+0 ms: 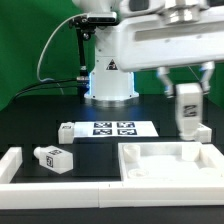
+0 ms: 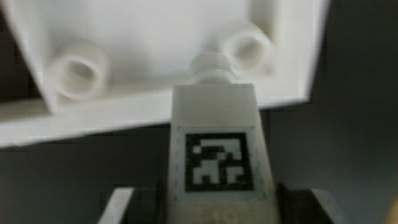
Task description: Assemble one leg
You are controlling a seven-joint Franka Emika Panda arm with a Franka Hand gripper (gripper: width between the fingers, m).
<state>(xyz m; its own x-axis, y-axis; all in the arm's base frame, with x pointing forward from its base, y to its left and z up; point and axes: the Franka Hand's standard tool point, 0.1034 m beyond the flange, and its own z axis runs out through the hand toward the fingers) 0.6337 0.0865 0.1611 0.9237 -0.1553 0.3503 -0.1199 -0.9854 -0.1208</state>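
The gripper (image 1: 186, 88) has its two fingers clenched on the leg (image 1: 186, 110). The leg stands upright with its long axis vertical. Its lower end points down at the white panel (image 1: 150, 160), over the panel's far part. The tip comes close to one corner hole (image 2: 240, 47) of the panel; I cannot tell if it touches.

readable text: none | fiducial-tagged: upright leg (image 2: 215, 150) | lying leg (image 1: 52, 157) | marker board (image 1: 112, 128)
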